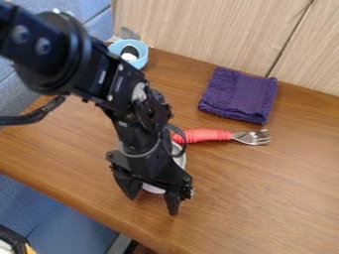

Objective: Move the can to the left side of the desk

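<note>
The black gripper (pixel 153 202) hangs low over the middle of the wooden desk (pixel 265 208), its two fingers spread apart. A whitish, rounded object, apparently the can (pixel 153 189), is mostly hidden behind the gripper. Its lower edge peeks out between the fingers, and another bit of it shows to the right of the wrist. Whether the fingers touch it cannot be seen.
Just behind the gripper lies a fork with a red handle (pixel 206 135), its tines to the right. A folded purple cloth (pixel 240 95) is at the back right. Near the back wall stands a light blue round container (pixel 141 61) with something black and white inside.
</note>
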### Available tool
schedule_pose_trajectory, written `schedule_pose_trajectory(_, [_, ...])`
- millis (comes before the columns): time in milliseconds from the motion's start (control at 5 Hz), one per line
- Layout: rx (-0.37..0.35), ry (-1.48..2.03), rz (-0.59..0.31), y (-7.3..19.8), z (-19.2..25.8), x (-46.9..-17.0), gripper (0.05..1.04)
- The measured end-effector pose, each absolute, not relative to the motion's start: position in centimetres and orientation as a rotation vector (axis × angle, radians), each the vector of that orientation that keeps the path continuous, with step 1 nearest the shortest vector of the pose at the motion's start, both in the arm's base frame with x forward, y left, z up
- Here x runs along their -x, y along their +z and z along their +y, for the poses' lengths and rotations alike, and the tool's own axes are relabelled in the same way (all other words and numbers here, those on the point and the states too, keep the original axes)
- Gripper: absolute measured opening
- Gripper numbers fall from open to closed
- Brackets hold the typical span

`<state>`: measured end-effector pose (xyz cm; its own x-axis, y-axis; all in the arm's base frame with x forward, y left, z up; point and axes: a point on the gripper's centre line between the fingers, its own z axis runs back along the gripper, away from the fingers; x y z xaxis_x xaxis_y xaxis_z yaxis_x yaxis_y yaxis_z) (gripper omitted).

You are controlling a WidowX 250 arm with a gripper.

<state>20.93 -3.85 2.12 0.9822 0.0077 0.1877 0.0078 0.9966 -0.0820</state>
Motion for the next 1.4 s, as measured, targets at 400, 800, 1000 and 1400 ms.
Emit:
schedule_pose_trajectory(400, [0.083, 0.083, -0.181, 1.3, -1.5, -22.8, 0.999])
schedule_pose_trajectory(800, [0.090, 0.140, -0.203, 1.3, 0.6, -24.8, 1.001])
schedule_pose_trajectory(1000, [0.089, 0.169, -0.209, 1.3, 1.8, -25.3, 1.000])
schedule_pose_trajectory(1400, [0.086, 0.234, -0.221, 1.4, 4.8, -27.5, 1.000])
